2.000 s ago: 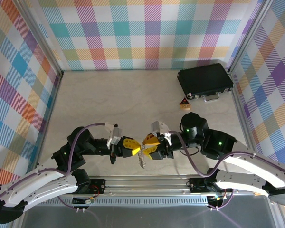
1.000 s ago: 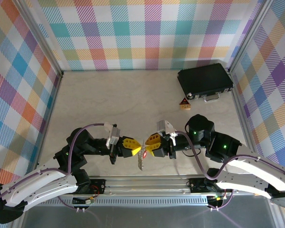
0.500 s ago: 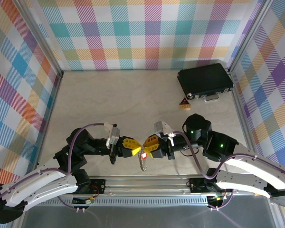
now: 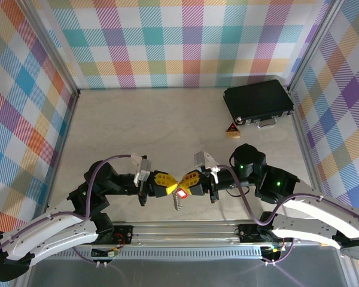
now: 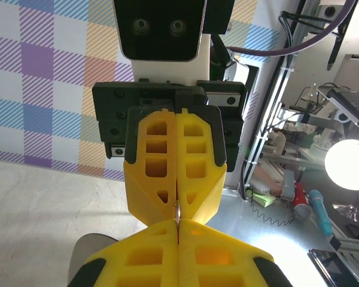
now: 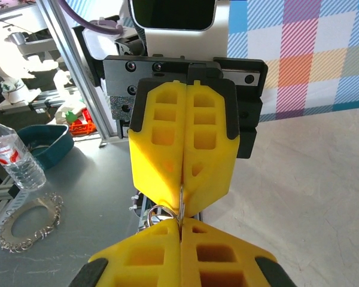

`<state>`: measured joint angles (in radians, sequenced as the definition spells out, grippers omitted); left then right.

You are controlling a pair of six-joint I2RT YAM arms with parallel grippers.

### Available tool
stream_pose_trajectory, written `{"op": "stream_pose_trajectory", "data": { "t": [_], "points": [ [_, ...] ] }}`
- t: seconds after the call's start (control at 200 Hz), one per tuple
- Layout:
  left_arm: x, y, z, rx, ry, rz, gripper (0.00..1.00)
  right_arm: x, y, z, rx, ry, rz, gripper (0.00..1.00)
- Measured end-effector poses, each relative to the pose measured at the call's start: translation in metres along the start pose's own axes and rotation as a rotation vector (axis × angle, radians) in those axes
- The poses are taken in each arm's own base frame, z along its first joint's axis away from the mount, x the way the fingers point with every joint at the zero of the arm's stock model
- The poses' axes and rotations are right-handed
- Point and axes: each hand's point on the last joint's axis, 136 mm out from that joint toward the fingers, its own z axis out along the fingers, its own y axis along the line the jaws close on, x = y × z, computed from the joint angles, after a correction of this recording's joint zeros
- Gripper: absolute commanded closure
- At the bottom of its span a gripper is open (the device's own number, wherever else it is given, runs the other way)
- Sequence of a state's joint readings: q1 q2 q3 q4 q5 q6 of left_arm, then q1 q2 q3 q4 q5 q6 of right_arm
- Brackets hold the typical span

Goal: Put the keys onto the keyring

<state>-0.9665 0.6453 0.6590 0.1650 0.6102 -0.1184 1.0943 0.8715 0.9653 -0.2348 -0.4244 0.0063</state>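
Left hand [image 4: 171,186] and right hand [image 4: 183,185] meet tip to tip above the near edge of the surface [image 4: 143,125], low and central in the top view. The left hand's yellow fingers [image 5: 143,257] are pressed together, with a thin sliver of metal pinched at the very tip. That is the keyring [image 4: 177,204], which dangles straight down from the tip, toward the arm bases. In the right wrist view a small silvery loop of it curls just beside the left hand's fingertips, on the side away from the checked wall.

The right hand's fingers [image 6: 149,257] are also pressed flat together with no gap. The red key [image 4: 182,193] sits right at this hand's fingertips, on their near underside and touching them. Whether it is actually pinched between them cannot be told. The key is just beside the top of the keyring, between the two hands' tips and slightly on the right hand's side. Whether the key is threaded on the ring is too small to tell.

Black case [image 4: 258,100] lies well apart, far beyond the right hand toward the back right corner. The orange-brown block [image 4: 231,130] sits just in front of the case, also well apart from both hands.
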Motion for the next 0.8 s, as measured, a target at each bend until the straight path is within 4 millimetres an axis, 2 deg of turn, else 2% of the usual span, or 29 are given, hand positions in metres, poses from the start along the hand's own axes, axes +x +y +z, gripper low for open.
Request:
{"op": "stream_pose_trajectory", "data": {
  "t": [0.115,0.2,0.295,0.46,0.8],
  "points": [
    [0.007,0.007,-0.001,-0.044,0.049,0.008,0.71,0.010,-0.005,0.001,0.025,0.043,-0.001,1.00],
    [0.011,0.014,-0.003,-0.092,0.101,0.006,0.64,0.021,-0.009,-0.001,0.052,0.104,0.003,1.00],
    [0.011,0.018,-0.006,-0.133,0.151,0.024,0.62,0.024,-0.012,-0.004,0.074,0.174,-0.008,1.00],
    [0.014,0.018,-0.010,-0.154,0.229,0.023,0.61,0.017,-0.013,-0.009,0.085,0.270,-0.039,1.00],
    [0.037,0.022,0.003,-0.128,0.347,-0.019,0.64,0.037,-0.013,-0.010,0.059,0.441,-0.021,1.00]
  ]
}}
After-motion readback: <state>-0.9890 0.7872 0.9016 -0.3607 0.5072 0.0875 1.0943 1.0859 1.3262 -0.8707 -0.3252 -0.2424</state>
